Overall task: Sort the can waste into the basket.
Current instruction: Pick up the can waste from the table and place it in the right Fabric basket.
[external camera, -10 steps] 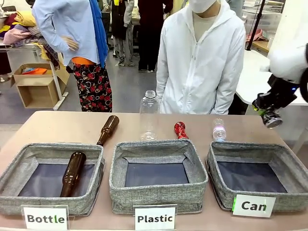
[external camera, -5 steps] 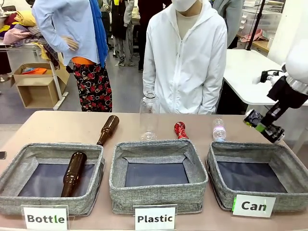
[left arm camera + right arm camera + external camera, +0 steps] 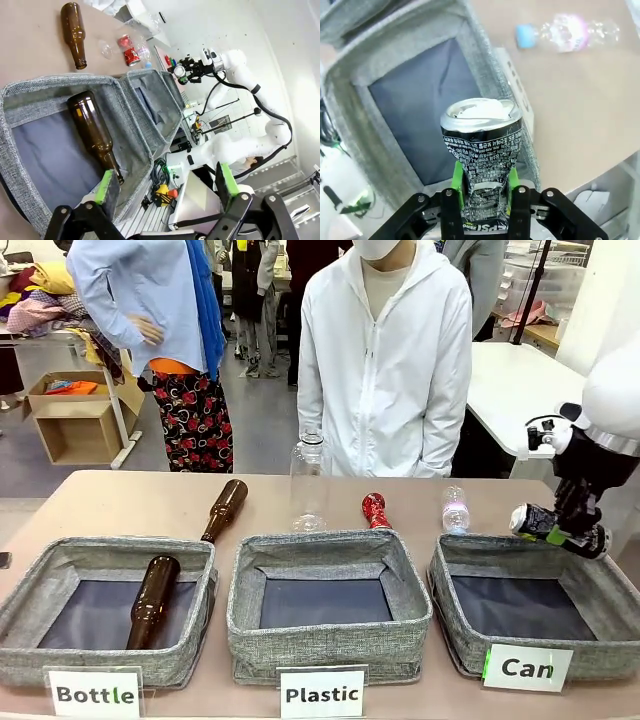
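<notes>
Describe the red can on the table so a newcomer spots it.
Find the table's middle grey basket, labelled Plastic. Behind its right corner lies the red can, between a tall clear bottle and a small one: the only red item.

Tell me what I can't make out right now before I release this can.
Lower end of the dark can: right wrist view, hidden between the fingers of the right gripper and cut by the bottom edge.
Base of the red can: front view, behind the far rim of the Plastic basket.
Right corner of the Can basket: front view, cut by the picture edge.
</notes>
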Controlling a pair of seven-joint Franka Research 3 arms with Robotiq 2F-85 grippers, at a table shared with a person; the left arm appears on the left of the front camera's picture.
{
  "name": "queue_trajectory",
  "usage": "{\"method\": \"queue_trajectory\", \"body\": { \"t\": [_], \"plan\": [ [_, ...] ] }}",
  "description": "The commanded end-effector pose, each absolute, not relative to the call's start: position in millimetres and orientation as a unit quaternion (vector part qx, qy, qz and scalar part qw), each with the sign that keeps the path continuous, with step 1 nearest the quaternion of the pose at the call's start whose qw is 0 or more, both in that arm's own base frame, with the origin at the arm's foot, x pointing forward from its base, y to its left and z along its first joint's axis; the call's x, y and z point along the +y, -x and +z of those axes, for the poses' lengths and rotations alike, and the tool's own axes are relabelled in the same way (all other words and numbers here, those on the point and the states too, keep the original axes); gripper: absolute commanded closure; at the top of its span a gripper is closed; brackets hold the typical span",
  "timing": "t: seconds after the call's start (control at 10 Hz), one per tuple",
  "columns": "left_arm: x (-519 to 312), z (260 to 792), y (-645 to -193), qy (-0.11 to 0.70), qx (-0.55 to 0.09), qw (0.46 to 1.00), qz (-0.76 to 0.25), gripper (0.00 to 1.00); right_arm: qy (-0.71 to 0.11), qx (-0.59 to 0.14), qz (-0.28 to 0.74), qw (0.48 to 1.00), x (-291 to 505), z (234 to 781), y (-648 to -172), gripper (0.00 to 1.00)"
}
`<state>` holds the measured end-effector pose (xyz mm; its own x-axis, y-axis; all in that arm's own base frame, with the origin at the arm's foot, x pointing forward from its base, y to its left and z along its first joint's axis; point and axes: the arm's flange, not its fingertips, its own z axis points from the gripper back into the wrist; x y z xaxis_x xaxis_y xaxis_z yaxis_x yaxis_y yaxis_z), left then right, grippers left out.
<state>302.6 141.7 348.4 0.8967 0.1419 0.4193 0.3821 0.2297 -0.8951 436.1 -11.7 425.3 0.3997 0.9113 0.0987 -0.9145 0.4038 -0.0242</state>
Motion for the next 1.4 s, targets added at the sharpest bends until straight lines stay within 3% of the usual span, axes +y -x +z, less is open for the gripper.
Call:
{"method": "queue_trajectory", "body": {
  "t": [0.0, 0.1, 0.2, 0.3, 0.4, 0.8, 1.0, 1.2, 1.3],
  "plan": [
    [142, 351, -301, 0.62, -0.216, 0.75, -0.077, 0.0, -0.014, -0.05, 0.565, 0.823, -14, 425, -435, 0.77],
    [142, 351, -301, 0.62, -0.216, 0.75, -0.077, 0.0, -0.011, -0.047, 0.564, 0.824, -13, 425, -436, 0.77],
    [142, 351, -301, 0.62, -0.216, 0.75, -0.077, 0.0, -0.015, -0.047, 0.569, 0.821, -13, 425, -437, 0.57],
    [142, 351, -301, 0.62, -0.216, 0.75, -0.077, 0.0, -0.014, -0.041, 0.581, 0.813, -12, 424, -437, 0.11],
    [142, 351, -301, 0.62, -0.216, 0.75, -0.077, 0.0, -0.01, -0.037, 0.578, 0.815, -11, 424, -437, 0.0],
    [142, 351, -301, 0.62, -0.216, 0.75, -0.077, 0.0, -0.026, -0.037, 0.573, 0.819, -11, 424, -442, 0.0],
    [142, 351, -301, 0.62, -0.216, 0.75, -0.077, 0.0, -0.079, -0.037, 0.545, 0.834, -14, 427, -447, 0.0],
    [142, 351, -301, 0.62, -0.216, 0.75, -0.077, 0.0, -0.253, -0.057, 0.422, 0.869, -28, 437, -458, 0.0],
    [142, 351, -301, 0.62, -0.216, 0.75, -0.077, 0.0, -0.404, -0.088, 0.298, 0.861, -42, 449, -470, 0.0]
  ]
}}
